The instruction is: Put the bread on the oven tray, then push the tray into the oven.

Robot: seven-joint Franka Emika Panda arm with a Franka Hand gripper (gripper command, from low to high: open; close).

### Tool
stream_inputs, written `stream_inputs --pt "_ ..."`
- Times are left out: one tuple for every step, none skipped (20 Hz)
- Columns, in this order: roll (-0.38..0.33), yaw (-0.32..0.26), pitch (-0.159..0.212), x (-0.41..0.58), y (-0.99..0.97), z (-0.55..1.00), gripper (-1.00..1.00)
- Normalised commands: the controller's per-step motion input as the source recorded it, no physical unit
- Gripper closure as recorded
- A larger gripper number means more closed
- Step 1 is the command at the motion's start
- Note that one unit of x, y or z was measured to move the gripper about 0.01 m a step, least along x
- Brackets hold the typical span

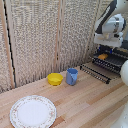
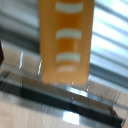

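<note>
The bread (image 2: 66, 40) lies on the oven pan (image 1: 111, 62), at the table's far edge on the exterior view's right, its long axis running across the wire bars. The clamp (image 1: 108, 44) hangs directly above it. Its fingers are apart. The pan's front rim (image 2: 65, 97) sits just below the bread

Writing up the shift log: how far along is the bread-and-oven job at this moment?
Done, apparently: the bread lies on the oven pan; an orange block shows there in the exterior view too. In hand: the arm sits right above the pan; its gripper is open, so it has let go. Left: the pan sticks out of the oven, so sliding it in along the brackets remains.
</note>
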Motion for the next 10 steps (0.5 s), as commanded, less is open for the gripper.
stream_inputs --pt "-0.057 0.053 0.116 -0.166 0.66 0.79 -1.00" --pt "-0.068 0.051 0.132 -0.214 0.66 0.72 -1.00" --pt "-0.070 0.061 0.149 -0.260 0.65 0.68 -1.00" --pt "-0.079 0.072 0.168 -0.286 0.63 0.63 -1.00" --pt "-0.084 0.080 0.181 -0.297 0.62 0.59 -1.00" --pt "-0.100 0.092 0.187 -0.300 0.58 0.55 -1.00" --pt "-0.125 0.106 0.199 -0.329 0.51 0.52 -1.00" --pt "-0.144 0.129 0.208 -0.343 0.43 0.47 -1.00" --pt "-0.167 0.154 0.213 -0.380 0.33 0.40 -1.00" --pt "-0.198 0.169 0.208 -0.406 0.23 0.31 -1.00"
